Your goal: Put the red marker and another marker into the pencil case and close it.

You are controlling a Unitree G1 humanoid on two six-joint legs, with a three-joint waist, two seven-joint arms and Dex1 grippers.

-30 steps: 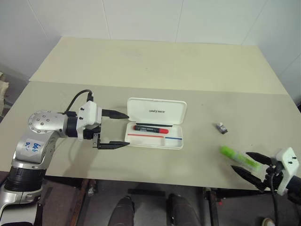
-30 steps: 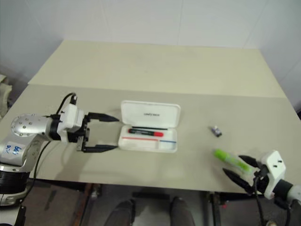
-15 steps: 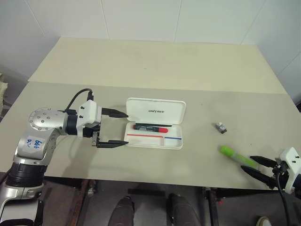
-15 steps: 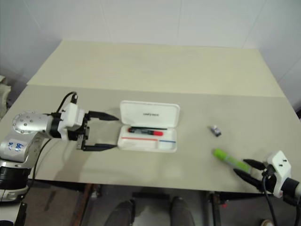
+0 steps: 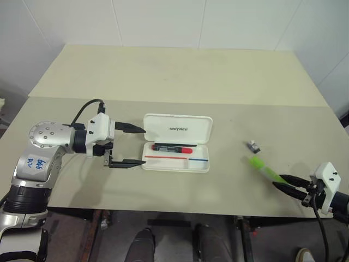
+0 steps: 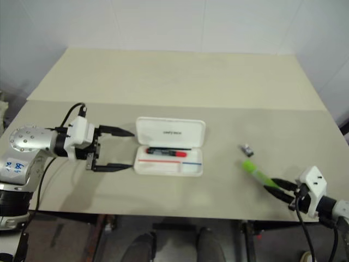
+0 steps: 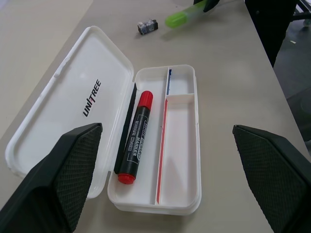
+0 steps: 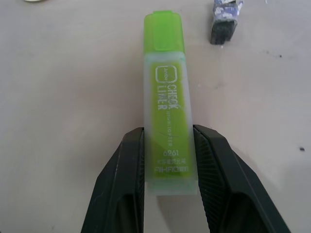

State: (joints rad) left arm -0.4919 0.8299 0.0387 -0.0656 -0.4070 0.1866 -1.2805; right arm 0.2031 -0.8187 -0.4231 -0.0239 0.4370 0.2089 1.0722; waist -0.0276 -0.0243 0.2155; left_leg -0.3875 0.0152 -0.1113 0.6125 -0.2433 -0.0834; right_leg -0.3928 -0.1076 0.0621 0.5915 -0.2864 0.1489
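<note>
Right wrist view gives the clearest reading: the green marker (image 8: 169, 107) is lifted just off the table (image 5: 180, 76), and the right gripper (image 8: 167, 162) is closed on its rear end, one black finger (image 8: 127, 179) pressed on each side of the barrel. It is gripped by the tail, probably so that the cap end can be led into the case first. In the head views this marker is seen near the front right edge of the table, well apart from the pencil case (image 5: 177, 129), with a small dark object (image 5: 253, 146) just beyond it.

The case is kept open, lid folded to the far side, and the red marker (image 5: 173, 148) is already laid in its far compartment. The near compartment is left free, seemingly for the green one.

The left gripper (image 5: 132, 145) is held wide open just left of the case, holding nothing, perhaps placed ready to steady or close it.
</note>
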